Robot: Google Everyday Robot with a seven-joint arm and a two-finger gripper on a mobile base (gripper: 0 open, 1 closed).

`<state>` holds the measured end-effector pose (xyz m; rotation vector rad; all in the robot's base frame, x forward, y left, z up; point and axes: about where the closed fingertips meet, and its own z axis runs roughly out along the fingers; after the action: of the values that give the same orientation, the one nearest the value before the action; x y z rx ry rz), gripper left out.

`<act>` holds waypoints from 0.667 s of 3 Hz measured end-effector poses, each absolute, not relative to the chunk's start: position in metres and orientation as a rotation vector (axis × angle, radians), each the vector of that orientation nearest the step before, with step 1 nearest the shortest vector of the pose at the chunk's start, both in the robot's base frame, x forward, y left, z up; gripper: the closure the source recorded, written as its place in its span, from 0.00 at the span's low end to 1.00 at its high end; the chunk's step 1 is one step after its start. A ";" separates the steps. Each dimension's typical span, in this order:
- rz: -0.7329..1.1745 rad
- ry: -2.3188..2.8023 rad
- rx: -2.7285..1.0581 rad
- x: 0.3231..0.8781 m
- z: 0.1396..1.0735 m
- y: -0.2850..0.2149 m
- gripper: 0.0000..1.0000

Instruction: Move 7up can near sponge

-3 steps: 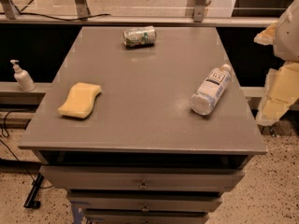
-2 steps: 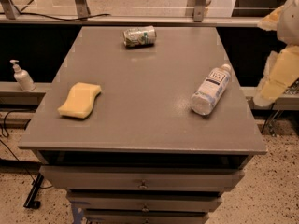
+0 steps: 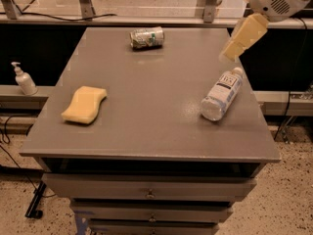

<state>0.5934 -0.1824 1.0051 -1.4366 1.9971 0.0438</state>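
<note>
The 7up can [image 3: 146, 37] lies on its side near the far edge of the grey table [image 3: 151, 116], silver-white with green bands. The yellow sponge [image 3: 84, 104] lies flat at the table's left side, well apart from the can. My gripper [image 3: 240, 39] hangs at the upper right, above the table's right edge and just beyond the bottle's cap end, to the right of the can. It holds nothing that I can see.
A clear plastic water bottle [image 3: 222, 93] with a white label lies on its side at the right of the table. A white pump dispenser [image 3: 23, 79] stands on a ledge left of the table. Drawers [image 3: 149, 192] sit below the tabletop's front edge.
My arm has swung up and to the left, from beside the table's right edge to above its far right corner. The can, sponge and bottle have not moved.
</note>
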 end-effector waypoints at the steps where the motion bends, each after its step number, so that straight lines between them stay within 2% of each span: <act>1: 0.127 1.966 -1.375 0.639 0.996 -0.135 0.00; 2: 0.127 1.966 -1.375 0.639 0.996 -0.135 0.00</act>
<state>0.6393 -0.1352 0.9956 -1.3753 1.9657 0.1271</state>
